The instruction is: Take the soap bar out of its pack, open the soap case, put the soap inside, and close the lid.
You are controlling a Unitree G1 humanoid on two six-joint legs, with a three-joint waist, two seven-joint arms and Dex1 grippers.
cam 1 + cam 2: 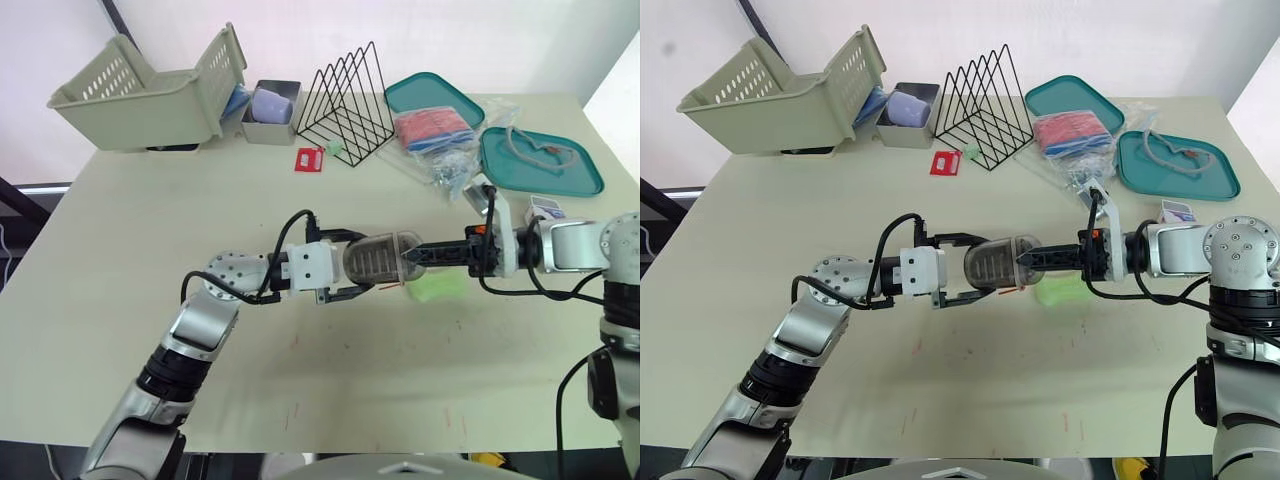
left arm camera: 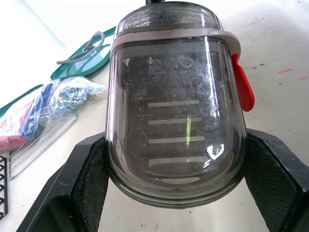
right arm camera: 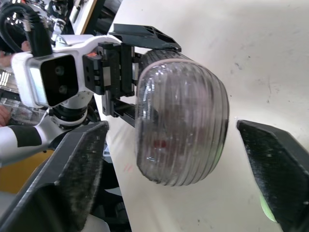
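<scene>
At mid-frame, my left gripper is clamped on the soap case, whose long axis runs left-right. My right gripper, jaws apart, faces its free end.

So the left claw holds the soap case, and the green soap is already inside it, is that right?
Not quite. The left claw holds the soap case, but the green soap lies on the table beside it, not inside it, as the left eye view shows.
</scene>
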